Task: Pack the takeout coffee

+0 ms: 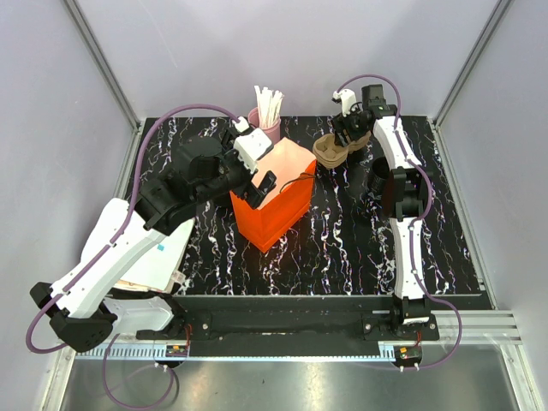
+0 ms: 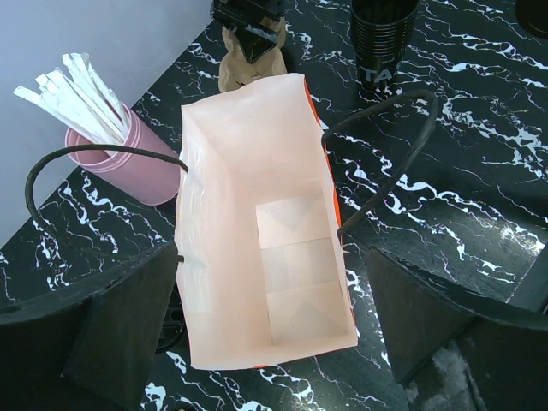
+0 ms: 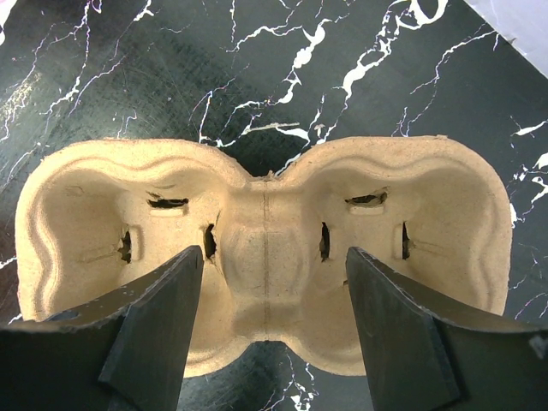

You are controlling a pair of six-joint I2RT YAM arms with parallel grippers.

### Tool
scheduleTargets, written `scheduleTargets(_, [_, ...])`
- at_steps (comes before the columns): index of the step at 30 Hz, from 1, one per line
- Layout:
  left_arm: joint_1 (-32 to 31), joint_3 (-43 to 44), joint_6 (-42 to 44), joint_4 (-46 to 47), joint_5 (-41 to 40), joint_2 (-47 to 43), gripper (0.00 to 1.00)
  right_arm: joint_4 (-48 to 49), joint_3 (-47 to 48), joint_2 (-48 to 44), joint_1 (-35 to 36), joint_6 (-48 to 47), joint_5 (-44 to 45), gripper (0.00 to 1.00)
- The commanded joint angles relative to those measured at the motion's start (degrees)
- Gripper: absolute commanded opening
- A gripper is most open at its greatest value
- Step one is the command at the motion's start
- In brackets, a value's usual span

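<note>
At bench centre in the top view stands the bag (image 1: pixel 272 204), mouth up, its handles (image 2: pixel 390 145) flopped outward. The left hand (image 1: pixel 257 181) hangs at the bag's 10 o'clock rim. From the left wrist its fingers (image 2: pixel 111 342) are spread wide, one on each side of the bag's near end, clamping nothing that I can see. I judge it is there to steady the paper walls and keep the mouth square. The inside is bare down to the folded bottom.

At 2 o'clock of the bag is the carrier (image 1: pixel 330 152), a two-well pulp tray, with the right hand (image 1: pixel 351 137) directly over it. In the right wrist view the fingers (image 3: pixel 145 330) are part-spread and flank the hump between the wells. Whether they pinch it I cannot tell. That hump looks the sensible hold, as it leaves both wells free.

The stack (image 1: pixel 379 178) is at 3 o'clock of the bag, partly behind the right arm (image 1: pixel 402 231). A pink cup (image 1: pixel 267 128) of sticks (image 1: pixel 270 103) is at 12. The coffee I cannot place for sure. A dark edge (image 2: pixel 535 10), cut off beyond the stack in the left wrist view, may be it. It is in neither bag nor carrier.

The bench (image 1: pixel 342 257) is glossy black with white veins, likely slick under paper. Pale grey walls (image 1: pixel 51 103) and metal posts (image 1: pixel 103 64) close it in.
</note>
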Motion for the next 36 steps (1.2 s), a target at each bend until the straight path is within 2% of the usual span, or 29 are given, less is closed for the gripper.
scheduleTargets(1, [0.2,0.4,0.3,1.4,-0.3,-0.6,0.99,0.3,0.2,0.4,0.0,-1.1,0.5,0.73])
scheduleTargets(13, [0.2,0.5,0.0,1.4,0.0,-0.5,0.99,0.2,0.3,0.0,0.1,-1.0,0.2,0.59])
scheduleTargets(22, [0.2,0.6,-0.1,1.3,0.2,-0.6,0.99,-0.3,0.2,0.2,0.4,-1.8,0.9,0.62])
scheduleTargets(36, [0.2,0.6,-0.1,1.3,0.2,-0.6,0.99,-1.1,0.2,-0.2,0.6,-2.1,1.0,0.48])
